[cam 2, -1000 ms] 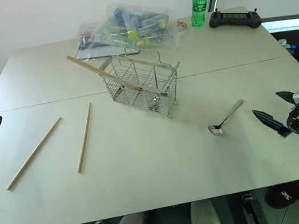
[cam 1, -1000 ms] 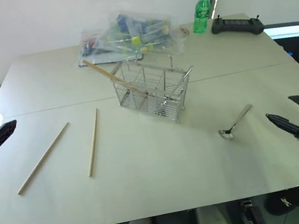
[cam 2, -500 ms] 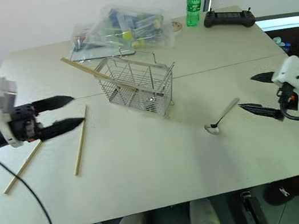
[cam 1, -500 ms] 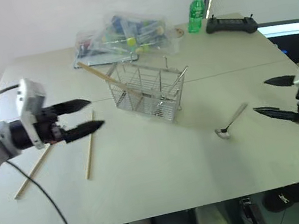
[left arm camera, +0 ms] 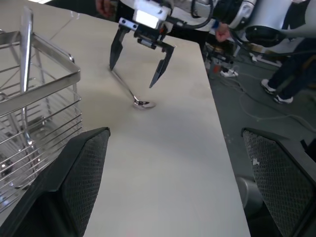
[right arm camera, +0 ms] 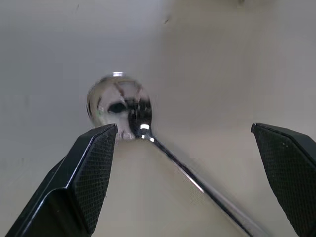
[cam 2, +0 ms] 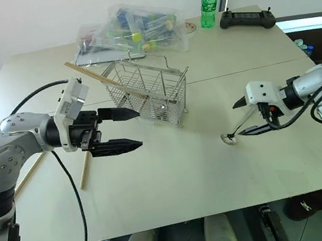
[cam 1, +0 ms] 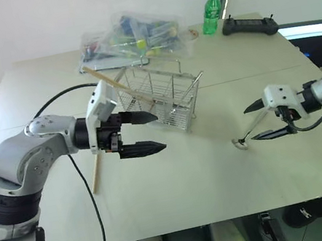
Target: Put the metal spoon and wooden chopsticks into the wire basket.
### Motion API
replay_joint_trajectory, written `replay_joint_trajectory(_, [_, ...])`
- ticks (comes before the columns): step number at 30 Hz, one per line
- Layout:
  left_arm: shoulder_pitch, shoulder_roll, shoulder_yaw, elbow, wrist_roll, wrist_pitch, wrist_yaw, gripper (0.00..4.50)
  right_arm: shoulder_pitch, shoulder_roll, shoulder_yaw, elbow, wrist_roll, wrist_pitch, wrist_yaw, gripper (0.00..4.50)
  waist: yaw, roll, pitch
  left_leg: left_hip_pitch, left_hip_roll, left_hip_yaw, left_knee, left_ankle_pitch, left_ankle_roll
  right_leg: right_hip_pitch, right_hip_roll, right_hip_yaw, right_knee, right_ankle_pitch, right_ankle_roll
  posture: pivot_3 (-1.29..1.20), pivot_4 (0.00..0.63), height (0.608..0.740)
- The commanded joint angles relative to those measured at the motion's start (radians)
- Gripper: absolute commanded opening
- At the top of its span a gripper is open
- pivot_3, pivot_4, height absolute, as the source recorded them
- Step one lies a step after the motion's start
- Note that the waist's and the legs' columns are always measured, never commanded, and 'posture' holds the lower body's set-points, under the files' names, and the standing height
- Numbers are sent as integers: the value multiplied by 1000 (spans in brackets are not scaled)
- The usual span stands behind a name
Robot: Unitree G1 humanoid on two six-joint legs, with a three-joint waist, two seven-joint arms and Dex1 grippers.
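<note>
Metal spoon (cam 1: 251,131) lies flat on the surface (cam 1: 180,192), right of centre, bowl toward the robot, handle running away and to the right. Right tool (cam 1: 261,120) sits over it w/ fingers spread wide, one tip on each side of the handle, not gripping; in the right wrist view the spoon bowl (right arm camera: 118,106) shows between the two black pads, just beside one of them.

Wire basket (cam 1: 163,98) stands upright near mid-surface, well apart from the spoon. One wooden chopstick (cam 1: 119,85) is already in it, leaning out over the rim toward the far left. Another chopstick (cam 1: 96,169) lies flat on the surface left of the basket, partly hidden by the left arm; part of one more stick (cam 2: 30,173) shows beside that arm in the right eye view.

Left tool (cam 1: 149,132) hovers just in front-left of the basket, pointing right, fingers spread, holding nothing.

Behind the basket: clear plastic bag of colourful items (cam 1: 134,38). Far right corner: green bottle w/ yellow cap (cam 1: 211,13) and a black controller (cam 1: 249,25) beside it.
</note>
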State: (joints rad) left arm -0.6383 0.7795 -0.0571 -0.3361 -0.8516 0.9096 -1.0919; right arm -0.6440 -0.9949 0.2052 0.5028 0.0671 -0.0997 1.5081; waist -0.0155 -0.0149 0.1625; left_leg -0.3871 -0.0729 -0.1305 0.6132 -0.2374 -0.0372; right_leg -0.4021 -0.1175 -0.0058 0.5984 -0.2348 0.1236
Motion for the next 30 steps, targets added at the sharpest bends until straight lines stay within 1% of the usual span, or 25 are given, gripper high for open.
replay_joint_trajectory(1, [-11,11,23,-58,-24,-3,-16,4479,-85,23,36,128,-89,-127,-6,4500,-2,0,0,0,0,0,0,0,0,0,0,0,0,0,0,0,150,725])
replay_joint_trajectory(6, [18,40,31,-101,-39,10,-34,4479,-163,73,75,296,-167,-249,-26,4500,-2,0,0,1,0,0,0,0,-1,0,1,0,1,0,0,0,150,725])
replay_joint_trajectory(10, [40,70,28,-118,-46,13,-60,4479,-195,93,91,380,-203,-311,-25,4500,-2,0,0,1,0,0,0,0,-1,0,1,1,2,0,0,0,150,725])
replay_joint_trajectory(14, [48,90,9,-121,-28,5,-85,4479,-210,113,90,420,-216,-331,-25,4500,-2,0,1,3,0,0,1,1,-1,3,1,1,1,0,-1,0,150,725])
replay_joint_trajectory(17, [57,102,-17,-127,16,-32,-105,4479,-210,122,81,426,-207,-323,-5,4500,-2,-1,2,12,0,0,-1,0,-1,11,1,1,1,-2,-3,0,150,725])
replay_joint_trajectory(19, [60,102,-22,-126,33,-48,-114,4479,-209,128,75,422,-195,-311,9,4500,-3,-1,2,13,0,0,0,0,-1,12,1,1,2,-2,-4,0,150,725])
replay_joint_trajectory(20, [52,96,-21,-118,34,-48,-111,4500,-208,132,70,415,-185,-300,21,3958,-3,-1,2,13,0,0,0,0,-1,12,1,1,2,-2,-4,0,150,725])
replay_joint_trajectory(21, [44,90,-20,-110,35,-47,-109,4500,-205,135,66,405,-176,-288,32,3633,-3,-1,2,13,0,0,0,0,-1,12,1,1,2,-2,-4,0,150,725])
replay_joint_trajectory(24, [26,83,-16,-95,36,-45,-109,4500,-197,140,59,381,-165,-267,48,2168,-4,-1,2,13,0,0,0,0,-1,11,1,2,3,-2,-3,0,150,725])
replay_joint_trajectory(26, [17,80,-12,-89,34,-45,-110,4500,-191,141,57,367,-161,-255,52,966,-4,0,2,13,0,0,0,0,-1,11,1,2,3,-1,-2,0,150,725])
replay_joint_trajectory(27, [5,77,-8,-81,30,-42,-108,4500,-185,142,53,352,-153,-239,52,659,-4,0,2,13,0,0,0,0,-1,11,1,2,3,-1,-2,0,150,725])
replay_joint_trajectory(30, [-20,69,-2,-60,28,-41,-107,4500,-169,144,45,311,-142,-196,47,659,0,-1,3,13,0,0,0,0,-1,11,2,2,3,-1,-1,0,150,725])
